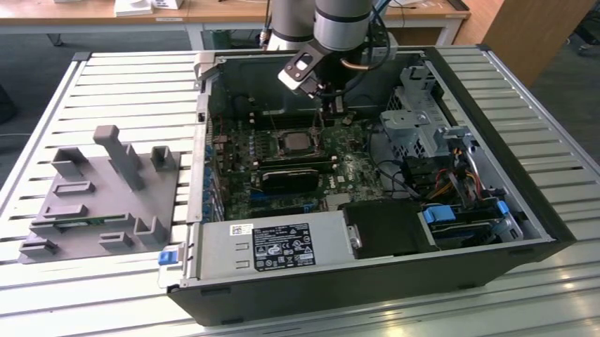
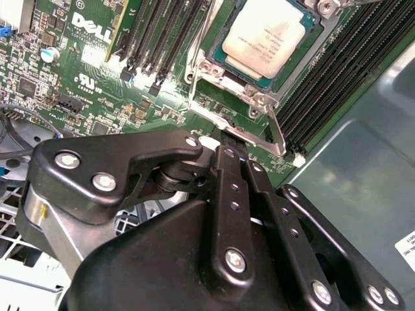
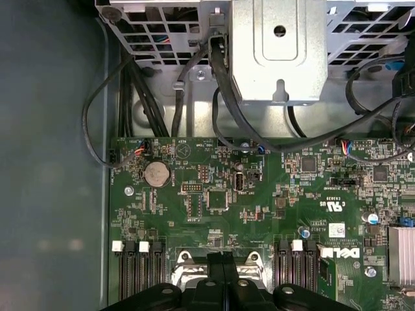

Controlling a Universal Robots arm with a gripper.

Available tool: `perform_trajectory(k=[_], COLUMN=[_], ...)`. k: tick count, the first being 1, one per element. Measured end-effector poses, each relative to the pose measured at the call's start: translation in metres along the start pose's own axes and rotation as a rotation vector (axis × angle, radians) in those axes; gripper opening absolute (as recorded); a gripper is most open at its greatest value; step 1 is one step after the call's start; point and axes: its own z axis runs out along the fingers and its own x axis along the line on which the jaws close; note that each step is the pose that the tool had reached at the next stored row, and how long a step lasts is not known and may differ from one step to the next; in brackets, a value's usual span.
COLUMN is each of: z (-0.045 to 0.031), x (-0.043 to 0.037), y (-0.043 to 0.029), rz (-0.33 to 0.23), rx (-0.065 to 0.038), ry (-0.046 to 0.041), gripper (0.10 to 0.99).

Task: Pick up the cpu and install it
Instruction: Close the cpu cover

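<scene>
My exterior view looks steeply down from well back across the bench (image 1: 112, 91) into the open case (image 1: 375, 284). Both wrist views ride close over the motherboard (image 2: 84, 84) (image 3: 214, 194), facing opposite ways past the end effector (image 2: 227, 139) (image 3: 224, 259), sharing the socket (image 2: 224, 78) (image 3: 183, 259).

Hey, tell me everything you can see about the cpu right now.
The cpu is a flat square chip with a dull silver metal top bearing faint print and a thin greenish rim. It lies flat in the metal-framed socket on the green motherboard, between rows of black memory slots. Nothing grips it: the gripper hovers beside the socket, jaws shut, apart from the chip.
</scene>
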Motion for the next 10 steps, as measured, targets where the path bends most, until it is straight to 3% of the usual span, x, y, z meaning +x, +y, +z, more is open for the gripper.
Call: perform_trajectory(k=[10], z=[0.0005], x=[-0.0001], y=[-0.0045], rz=[0.000], rx=[0.000], ry=[0.0001], gripper=[0.106])
